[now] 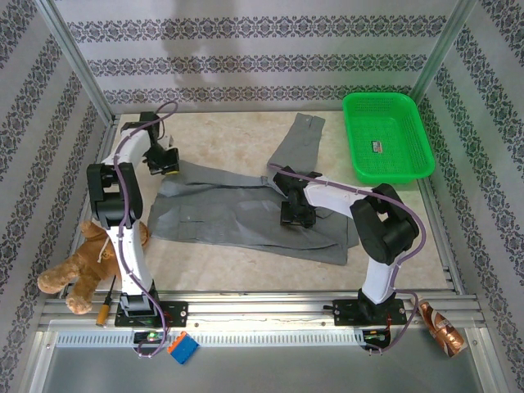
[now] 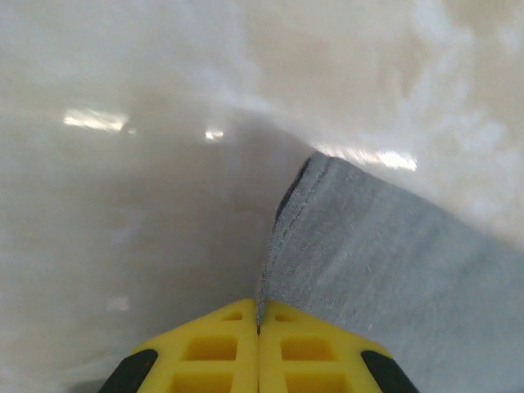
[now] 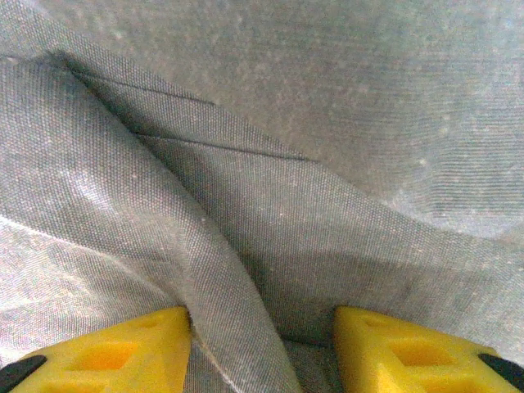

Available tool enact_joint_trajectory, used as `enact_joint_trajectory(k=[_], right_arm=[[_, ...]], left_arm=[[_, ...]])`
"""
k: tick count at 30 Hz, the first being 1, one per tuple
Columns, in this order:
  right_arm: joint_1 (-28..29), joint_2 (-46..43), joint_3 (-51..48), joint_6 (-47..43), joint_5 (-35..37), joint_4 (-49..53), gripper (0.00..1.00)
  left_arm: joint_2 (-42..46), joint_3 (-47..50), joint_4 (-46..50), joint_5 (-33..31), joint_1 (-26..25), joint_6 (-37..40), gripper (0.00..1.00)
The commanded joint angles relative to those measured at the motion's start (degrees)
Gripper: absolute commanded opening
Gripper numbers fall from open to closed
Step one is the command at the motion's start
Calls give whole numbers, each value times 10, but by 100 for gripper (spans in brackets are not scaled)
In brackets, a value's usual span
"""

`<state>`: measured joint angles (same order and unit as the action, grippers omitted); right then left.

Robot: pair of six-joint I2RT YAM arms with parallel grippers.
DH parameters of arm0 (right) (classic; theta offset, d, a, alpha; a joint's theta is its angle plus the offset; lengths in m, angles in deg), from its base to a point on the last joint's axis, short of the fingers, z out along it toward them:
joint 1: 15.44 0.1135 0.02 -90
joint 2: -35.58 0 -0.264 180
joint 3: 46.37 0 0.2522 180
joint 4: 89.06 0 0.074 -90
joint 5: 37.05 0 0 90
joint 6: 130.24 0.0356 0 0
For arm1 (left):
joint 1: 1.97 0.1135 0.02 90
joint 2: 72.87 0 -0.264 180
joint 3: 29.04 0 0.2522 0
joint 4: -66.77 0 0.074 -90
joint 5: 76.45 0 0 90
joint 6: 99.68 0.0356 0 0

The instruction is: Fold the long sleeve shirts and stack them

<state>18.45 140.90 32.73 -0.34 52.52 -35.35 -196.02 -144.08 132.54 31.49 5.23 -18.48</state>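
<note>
One grey shirt (image 1: 237,214) lies spread across the middle of the table (image 1: 229,266). One sleeve runs up toward the top centre, near the green basket (image 1: 386,135) at upper right. Left arm (image 1: 123,213) rises from lower left, elbow high, and reaches up-frame to the shirt's upper-left end. Right arm (image 1: 372,221) bends in from lower right, forearm pointing left over the shirt body. Left gripper (image 1: 166,161): yellow fingers (image 2: 213,348) pressed together, the cloth's stitched edge pinched in the seam between them, bare tabletop beyond. Right gripper (image 1: 295,214): down on the cloth, fingers (image 3: 115,348) clearly apart. A raised fold stands between them against the left one, not clamped.
</note>
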Motion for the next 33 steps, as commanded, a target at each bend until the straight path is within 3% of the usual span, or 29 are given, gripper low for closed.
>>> enact_joint_trajectory(k=[1,8,9,12,16,24,29,33], right_arm=[[0,19,-21,7,35,21,51],[0,30,-13,2,37,25,51],[-1,30,-11,1,37,24,51],[-1,21,-3,-2,35,26,53],[-3,-24,27,-12,38,42,56],[-71,-88,142,-40,46,74,63],[-127,-23,239,-73,39,78,63],[-147,61,332,-92,54,95,62]], left_arm=[[15,-12,-56,-4,23,-55,5],[-14,-17,-79,-17,44,-84,8],[-15,-18,-79,-19,46,-89,13],[-1,-17,-83,0,49,-101,44],[73,23,-106,30,44,-141,55],[230,158,-113,76,-70,-171,62],[297,280,-171,80,-172,-221,65],[321,360,-221,84,-212,-265,67]])
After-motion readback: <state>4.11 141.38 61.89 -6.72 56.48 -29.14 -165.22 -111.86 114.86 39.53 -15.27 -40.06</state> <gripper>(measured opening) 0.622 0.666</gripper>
